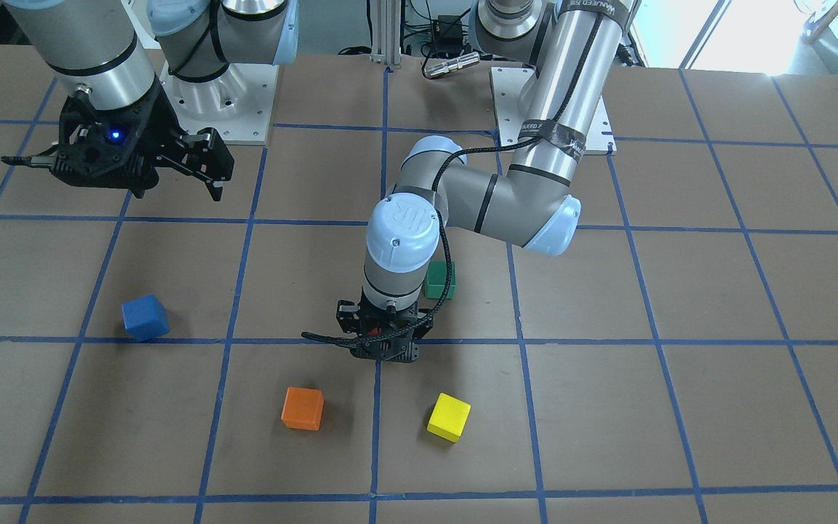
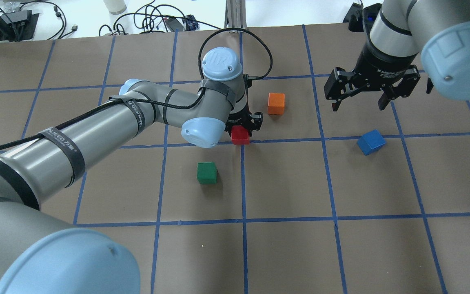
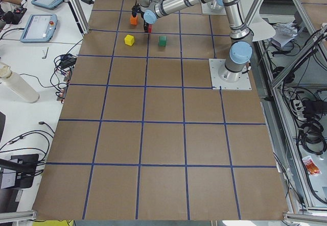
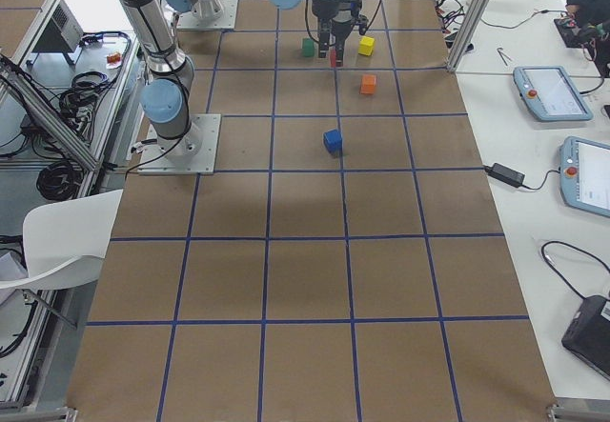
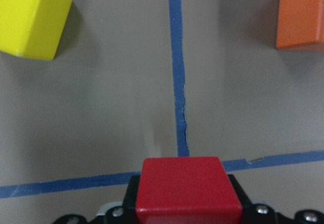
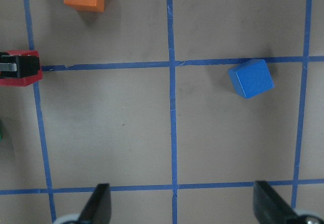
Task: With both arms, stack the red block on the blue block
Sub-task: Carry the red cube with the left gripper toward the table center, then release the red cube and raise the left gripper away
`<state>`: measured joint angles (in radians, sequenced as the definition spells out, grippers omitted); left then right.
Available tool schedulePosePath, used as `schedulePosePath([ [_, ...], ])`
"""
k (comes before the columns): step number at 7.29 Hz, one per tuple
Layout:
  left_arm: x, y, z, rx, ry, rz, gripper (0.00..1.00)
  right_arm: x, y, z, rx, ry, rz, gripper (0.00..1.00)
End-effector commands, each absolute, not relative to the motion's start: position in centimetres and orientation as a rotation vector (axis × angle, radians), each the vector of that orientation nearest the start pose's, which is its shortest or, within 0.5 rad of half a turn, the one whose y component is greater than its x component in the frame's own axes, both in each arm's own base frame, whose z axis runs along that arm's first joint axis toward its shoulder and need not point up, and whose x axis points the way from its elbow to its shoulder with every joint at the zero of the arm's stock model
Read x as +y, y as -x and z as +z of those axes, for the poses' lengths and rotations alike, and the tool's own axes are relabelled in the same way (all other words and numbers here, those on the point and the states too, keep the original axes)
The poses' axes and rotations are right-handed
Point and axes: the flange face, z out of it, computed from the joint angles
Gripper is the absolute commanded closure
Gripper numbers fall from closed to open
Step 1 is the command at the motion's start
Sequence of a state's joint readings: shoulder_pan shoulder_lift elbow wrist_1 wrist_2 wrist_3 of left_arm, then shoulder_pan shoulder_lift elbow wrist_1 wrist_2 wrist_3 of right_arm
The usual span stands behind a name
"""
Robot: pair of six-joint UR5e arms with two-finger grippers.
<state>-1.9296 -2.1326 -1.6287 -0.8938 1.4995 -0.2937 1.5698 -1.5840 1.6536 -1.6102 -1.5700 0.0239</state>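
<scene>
My left gripper point(image 2: 241, 124) points down over a tape crossing mid-table and is part open around the red block point(image 2: 240, 135). The block is low, at or just above the table. In the left wrist view the red block point(image 5: 185, 189) sits between the fingers. The blue block point(image 2: 371, 141) lies alone on the table to the right, turned askew beside a tape line. My right gripper point(image 2: 359, 106) hovers open and empty above the table, just beyond the blue block. The right wrist view shows the blue block point(image 6: 250, 78) and the red block point(image 6: 20, 72).
An orange block point(image 2: 276, 103) lies just beyond and to the right of the left gripper. A green block point(image 2: 207, 172) lies on its near side. A yellow block point(image 1: 449, 417) lies on the far side, next to the orange block point(image 1: 302, 408). The brown table point(image 2: 292, 245) carries a blue tape grid.
</scene>
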Motion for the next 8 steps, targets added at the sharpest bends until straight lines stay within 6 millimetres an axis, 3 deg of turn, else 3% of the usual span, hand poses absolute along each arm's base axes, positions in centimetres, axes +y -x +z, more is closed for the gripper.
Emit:
schedulePosePath([
  [1, -56.1, 35.8, 22.0, 3.231, -0.116, -0.096, 0.00, -48.1, -13.4, 45.4, 3.136, -0.034, 0.089, 0.00],
  [2, -55.8, 35.3, 24.1, 3.228, -0.129, -0.114, 0.00, -48.7, -13.4, 45.4, 3.138, -0.050, 0.049, 0.00],
  [3, -56.4, 32.8, 28.6, 3.230, -0.088, -0.129, 0.00, -48.9, -13.4, 45.0, 3.131, -0.051, 0.055, 0.00],
  [5, -57.4, 23.6, 37.3, 3.196, -0.230, 0.006, 0.00, -50.8, -13.5, 41.3, 3.123, -0.052, 0.180, 0.00],
  [6, -56.7, 20.7, 40.6, 3.183, -0.262, 0.001, 0.00, -51.7, -13.6, 41.4, 3.124, -0.035, 0.147, 0.00],
  [7, -55.8, 15.8, 42.7, 3.121, -0.221, 0.034, 0.00, -52.7, -14.1, 40.9, 3.106, -0.014, 0.101, 0.00],
  [8, -54.1, 14.6, 45.7, 3.123, -0.223, 0.015, 0.00, -53.0, -15.5, 40.0, 3.101, 0.028, 0.120, 0.00],
])
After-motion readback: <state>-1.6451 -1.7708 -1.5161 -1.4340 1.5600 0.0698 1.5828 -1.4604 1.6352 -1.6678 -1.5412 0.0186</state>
